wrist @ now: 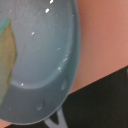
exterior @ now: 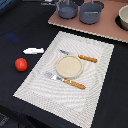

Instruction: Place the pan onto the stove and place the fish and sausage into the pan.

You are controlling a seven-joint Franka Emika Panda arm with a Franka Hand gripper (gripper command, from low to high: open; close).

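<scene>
Gripper (exterior: 64, 2) is only a dark shape at the upper edge of the exterior view, directly over the pan (exterior: 66, 9), and I cannot tell whether its jaws are parted or closed on anything. The pan appears to sit on the stove (exterior: 107, 27), towards the end at the exterior view's left, just beside the larger grey pot (exterior: 91, 13); a pale bowl (exterior: 123, 18) stands at the stove's opposite end. Well away from the stove, on the dark table (exterior: 112, 100), lie the fish (exterior: 33, 50) and, near it and further still from the stove, the sausage (exterior: 20, 64); the striped placemat (exterior: 35, 82), carrying a plate (exterior: 69, 66) and orange-handled cutlery (exterior: 80, 58), lies to the right of them in the exterior view. The wrist view shows the pan's grey-blue inside (wrist: 42, 60) very close, with pink stove surface (wrist: 102, 40) beyond its rim, the start of its handle (wrist: 56, 120), and an olive, teal-edged shape (wrist: 6, 50) I cannot identify. No fingers are recognisable there. The rim seems close to the stove's edge, where the dark table begins, so I judge the pan placement nearly done. To do it well, confirm the base rests flat and fully on the stove, rise straight without nudging the handle, then take the thin fish low across its narrow width.
</scene>
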